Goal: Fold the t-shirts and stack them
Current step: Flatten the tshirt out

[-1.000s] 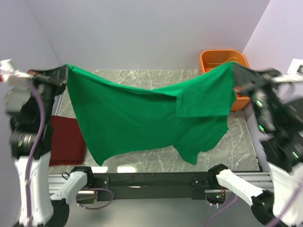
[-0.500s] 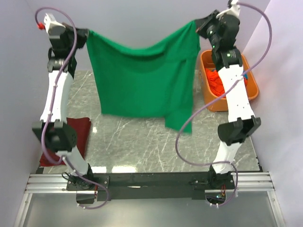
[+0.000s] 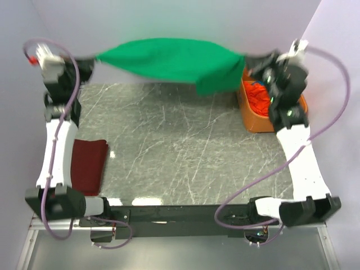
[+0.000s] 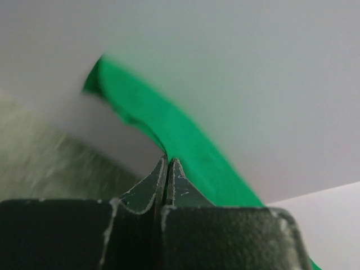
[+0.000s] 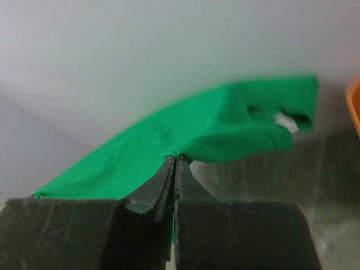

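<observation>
A bright green t-shirt [image 3: 169, 57] hangs stretched in the air over the table's far edge, blurred with motion. My left gripper [image 3: 93, 58] is shut on its left end; the cloth [image 4: 185, 135] streams away from the tips [image 4: 167, 158]. At the other end my right gripper [image 3: 250, 61] is shut on the cloth [image 5: 214, 126] at its tips [image 5: 174, 156]. A folded dark red t-shirt [image 3: 89, 164] lies flat at the table's left edge. Orange and blue cloth [image 3: 260, 95] sits in the tub.
The orange plastic tub [image 3: 256, 121] stands at the table's far right, just beside my right arm [image 3: 292, 118]. The grey marble tabletop [image 3: 180, 146] lies below the shirt. Pale walls close in behind and on both sides.
Both arms swung the green t-shirt from hanging down like a curtain to spread nearly flat, far over the back of the table. Both grips held.
</observation>
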